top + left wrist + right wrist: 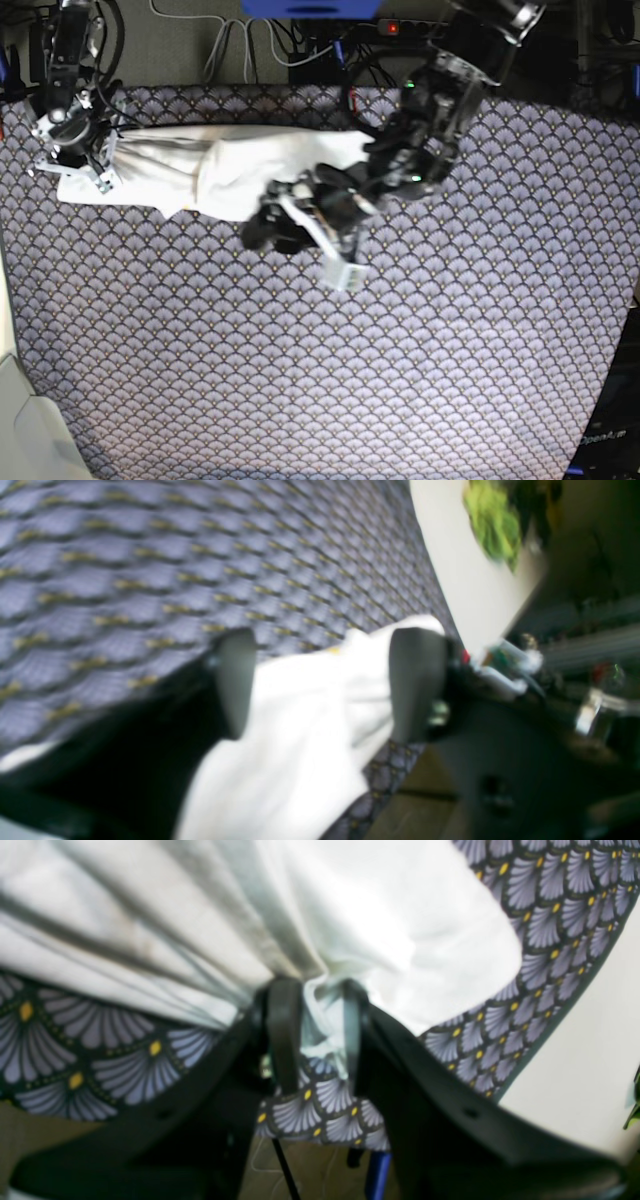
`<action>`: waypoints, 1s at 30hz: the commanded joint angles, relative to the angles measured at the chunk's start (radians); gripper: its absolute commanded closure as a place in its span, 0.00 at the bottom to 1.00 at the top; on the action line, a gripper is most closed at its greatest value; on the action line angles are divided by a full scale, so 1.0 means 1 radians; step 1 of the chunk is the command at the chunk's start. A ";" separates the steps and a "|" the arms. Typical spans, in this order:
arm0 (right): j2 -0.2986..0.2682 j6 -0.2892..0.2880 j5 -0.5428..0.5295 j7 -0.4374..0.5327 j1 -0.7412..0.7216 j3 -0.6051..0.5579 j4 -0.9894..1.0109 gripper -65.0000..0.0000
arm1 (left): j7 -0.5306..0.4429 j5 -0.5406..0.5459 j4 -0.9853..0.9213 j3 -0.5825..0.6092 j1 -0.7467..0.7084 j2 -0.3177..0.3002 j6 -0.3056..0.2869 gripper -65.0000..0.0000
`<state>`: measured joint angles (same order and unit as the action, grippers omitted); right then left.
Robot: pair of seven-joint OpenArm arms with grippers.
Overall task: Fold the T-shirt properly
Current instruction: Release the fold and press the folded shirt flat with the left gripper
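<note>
Counter cloth, purple fan-patterned fabric (pixel 400 350), carries the white cotton T-shirt (pixel 230 170), bunched into a long strip at its far edge. My right jaws (pixel 315 1035) clamp one end, anchoring it; my left jaws (pixel 325 680) stand apart in the air.

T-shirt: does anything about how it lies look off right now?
Yes. The T-shirt is bunched into a long, creased roll at the far edge of the patterned cloth, not spread flat. The right pincer pinches one end; the left pincer is above the table with its jaws apart.
</note>
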<state>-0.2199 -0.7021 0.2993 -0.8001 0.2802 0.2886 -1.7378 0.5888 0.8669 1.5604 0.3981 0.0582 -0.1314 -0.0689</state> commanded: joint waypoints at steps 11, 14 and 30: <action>-0.009 0.004 -0.004 -0.003 -0.022 0.005 -0.092 0.74 | 0.000 0.065 -0.007 -0.092 -0.047 -0.126 -0.012 0.98; -0.006 0.004 -0.004 -0.003 -0.022 0.005 -0.092 0.74 | -0.002 0.033 -0.061 -0.092 -0.039 -0.109 -0.012 0.99; -0.006 0.004 -0.007 -0.034 -0.029 0.119 -0.193 0.73 | 0.000 -0.186 -0.203 -0.094 0.006 -0.001 -0.012 0.99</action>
<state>-0.2146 -0.7025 0.2832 -0.8387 0.2592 0.3981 -1.9141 0.5976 0.6758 1.3434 0.3084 0.0479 -0.1310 -0.0784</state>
